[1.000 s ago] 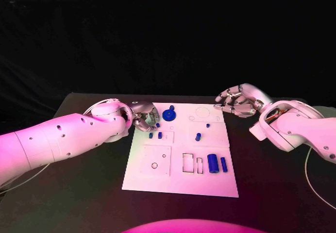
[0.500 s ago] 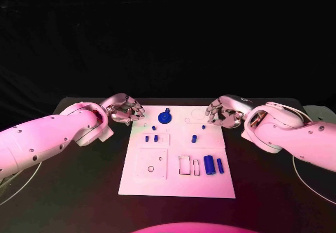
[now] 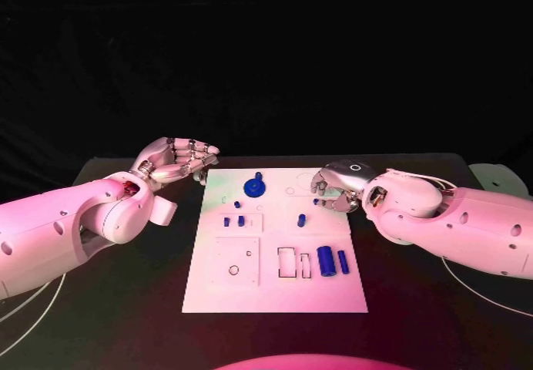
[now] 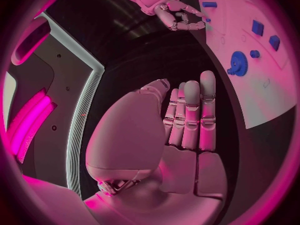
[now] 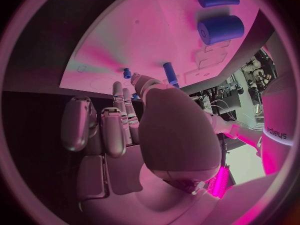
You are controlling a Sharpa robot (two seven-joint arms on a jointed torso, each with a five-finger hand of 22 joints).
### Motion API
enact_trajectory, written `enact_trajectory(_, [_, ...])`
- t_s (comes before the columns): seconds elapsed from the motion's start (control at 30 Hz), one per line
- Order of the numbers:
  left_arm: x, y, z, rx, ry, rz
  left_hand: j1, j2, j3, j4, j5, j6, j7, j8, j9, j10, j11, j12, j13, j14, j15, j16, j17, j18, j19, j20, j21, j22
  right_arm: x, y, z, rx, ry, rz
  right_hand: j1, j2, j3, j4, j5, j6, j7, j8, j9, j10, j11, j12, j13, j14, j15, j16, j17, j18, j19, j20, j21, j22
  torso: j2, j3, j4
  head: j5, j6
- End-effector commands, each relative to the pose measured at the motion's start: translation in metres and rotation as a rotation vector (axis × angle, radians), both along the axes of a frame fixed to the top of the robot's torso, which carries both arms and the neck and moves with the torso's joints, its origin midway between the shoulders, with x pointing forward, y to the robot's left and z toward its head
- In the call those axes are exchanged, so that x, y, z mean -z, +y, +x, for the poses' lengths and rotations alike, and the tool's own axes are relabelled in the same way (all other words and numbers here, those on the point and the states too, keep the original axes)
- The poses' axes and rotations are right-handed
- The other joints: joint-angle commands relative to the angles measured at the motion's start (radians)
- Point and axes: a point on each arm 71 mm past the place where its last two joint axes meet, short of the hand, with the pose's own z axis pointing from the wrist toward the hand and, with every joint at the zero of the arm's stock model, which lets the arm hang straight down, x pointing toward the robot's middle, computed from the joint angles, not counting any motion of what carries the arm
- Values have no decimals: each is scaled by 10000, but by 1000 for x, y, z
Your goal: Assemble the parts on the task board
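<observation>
The task board was white, with thin dark outlines of rectangles and circles drawn on it. The parts were blue: a gear at the far side, small pegs on the left, and a thick cylinder on the near right. The table was black. Both arms were white, and the left hand and right hand were silver.

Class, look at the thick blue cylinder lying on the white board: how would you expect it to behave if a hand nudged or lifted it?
The thick blue cylinder lies on its side on the flat board, so a sideways nudge would probably roll it. It looks smooth and round, so fingers might slip. It appears solid and stiff, probably not fragile.
</observation>
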Motion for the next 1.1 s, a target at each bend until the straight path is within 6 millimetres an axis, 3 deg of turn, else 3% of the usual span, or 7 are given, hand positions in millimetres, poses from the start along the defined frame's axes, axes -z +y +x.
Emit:
enact_trajectory(0.03, [-3, 1, -1, -341, 44, -1222, 99, 5, 80, -2, 49, 45, 8, 57, 14, 39, 14, 44, 13, -22, -74, -56, -11, 75, -7, -87, -43, -12, 3, 3, 1, 18, -267, -833, 3, -96, 99, -17, -18, 62, 48, -60, -9, 12, 33, -79, -51, 460, 86, 70, 30, -110, 60, 33, 45, 318, 3, 7, -9, -12, -8])
enact_trajectory(0.4, [-3, 3, -3, -415, 128, -1335, 95, -10, 138, -21, 55, 14, 22, 61, 5, -32, 21, 104, 40, -54, -75, -101, -49, 70, -2, -99, -96, -47, 13, 10, 3, -65, -101, -1095, 60, 30, 691, -373, -86, 378, -30, 1, 24, 380, -56, -57, -208, 489, 15, 182, 199, -175, 200, 44, 444, 628, -9, 16, 5, -4, -104])
enact_trajectory(1.1, [-2, 5, -2, -525, 249, -1263, 130, -25, 262, -94, 59, -73, 63, 43, -19, -141, 49, 194, 77, -60, -65, -136, -94, 64, 30, -105, -149, -84, 26, 12, 2, -64, 338, -1388, -135, 227, 1401, -1120, -90, 835, -181, 158, 154, 883, -217, -19, -287, 514, -124, 263, 314, -248, 326, -71, 834, 950, -9, 31, -19, -13, -150])
